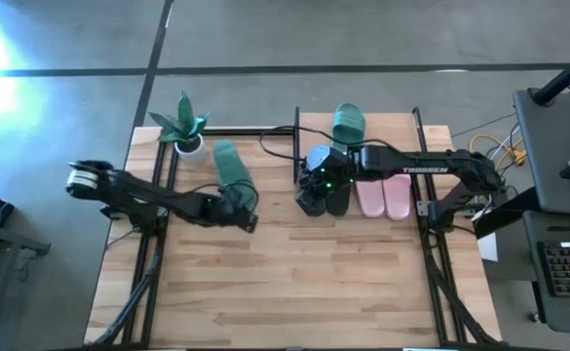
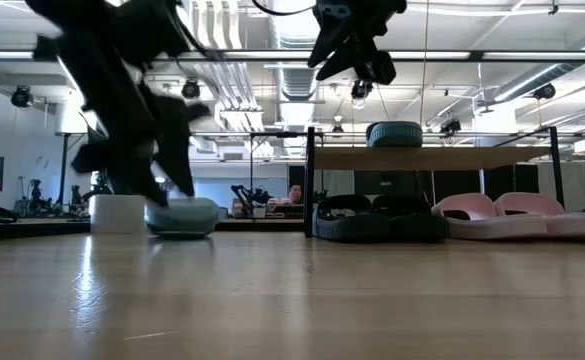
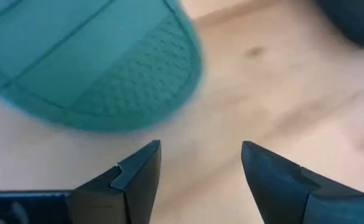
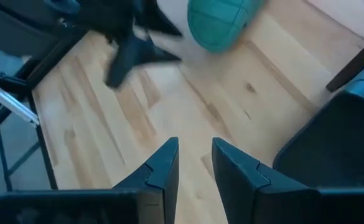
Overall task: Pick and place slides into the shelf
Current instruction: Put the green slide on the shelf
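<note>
One teal slide (image 1: 231, 166) lies sole-up on the table near the plant; it also shows in the low view (image 2: 182, 216) and the left wrist view (image 3: 94, 62). My left gripper (image 1: 243, 207) (image 3: 200, 155) is open just on the near side of it, touching nothing. The other teal slide (image 1: 348, 122) (image 2: 394, 133) rests on the shelf's top board (image 2: 442, 157). The black pair (image 1: 323, 201) (image 2: 377, 218) and the pink pair (image 1: 384, 195) (image 2: 517, 215) sit side by side on the lower level. My right gripper (image 1: 314, 183) (image 4: 194, 155) hangs above the black pair, open by a narrow gap and holding nothing.
A potted plant (image 1: 185, 127) in a white pot stands at the far left of the table, close to the teal slide. The shelf's black posts (image 1: 297, 146) rise between the two arms. The wooden tabletop (image 1: 294, 283) stretches toward the near edge.
</note>
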Motion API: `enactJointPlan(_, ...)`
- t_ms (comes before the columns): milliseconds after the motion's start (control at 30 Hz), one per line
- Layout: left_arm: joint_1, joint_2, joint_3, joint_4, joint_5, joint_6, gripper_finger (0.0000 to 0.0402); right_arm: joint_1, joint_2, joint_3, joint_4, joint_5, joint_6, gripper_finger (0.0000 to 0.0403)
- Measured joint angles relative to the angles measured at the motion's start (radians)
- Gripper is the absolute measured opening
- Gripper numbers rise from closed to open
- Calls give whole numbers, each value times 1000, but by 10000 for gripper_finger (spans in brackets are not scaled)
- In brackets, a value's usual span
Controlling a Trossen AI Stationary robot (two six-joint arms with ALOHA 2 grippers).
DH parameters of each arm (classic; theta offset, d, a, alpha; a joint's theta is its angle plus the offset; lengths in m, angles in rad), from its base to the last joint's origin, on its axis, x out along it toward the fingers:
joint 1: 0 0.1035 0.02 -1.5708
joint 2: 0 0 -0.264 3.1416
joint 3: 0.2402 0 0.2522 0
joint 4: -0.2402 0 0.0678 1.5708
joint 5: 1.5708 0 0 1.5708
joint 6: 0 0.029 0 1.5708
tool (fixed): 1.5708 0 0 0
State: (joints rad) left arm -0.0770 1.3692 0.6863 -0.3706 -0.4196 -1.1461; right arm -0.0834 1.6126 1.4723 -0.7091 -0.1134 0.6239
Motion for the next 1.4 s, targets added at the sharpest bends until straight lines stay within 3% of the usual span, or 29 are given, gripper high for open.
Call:
enactJointPlan(100,-27,-88,12,-105,-93,-41,209,0,-7,-4,10,3,8,89)
enactJointPlan(233,-41,-155,-6,-316,-112,-167,209,0,0,-6,39,10,13,91)
enactJointPlan(433,-96,-329,17,-276,-403,-212,209,-1,46,-7,170,-1,61,88)
enactJointPlan(533,-95,-410,47,-275,-497,-203,209,-7,98,-6,235,-54,68,88)
enactJointPlan(733,-98,-541,73,-272,-471,-66,209,-22,237,23,267,-112,62,76)
enactJointPlan(1000,-102,-700,70,-322,-364,-45,209,-38,370,67,434,2,72,69)
enactJointPlan(1200,-102,-783,56,-403,-353,-18,209,-63,452,119,507,28,118,118)
enactJointPlan(1400,-102,-832,42,-408,-319,48,209,-88,511,128,507,32,359,193)
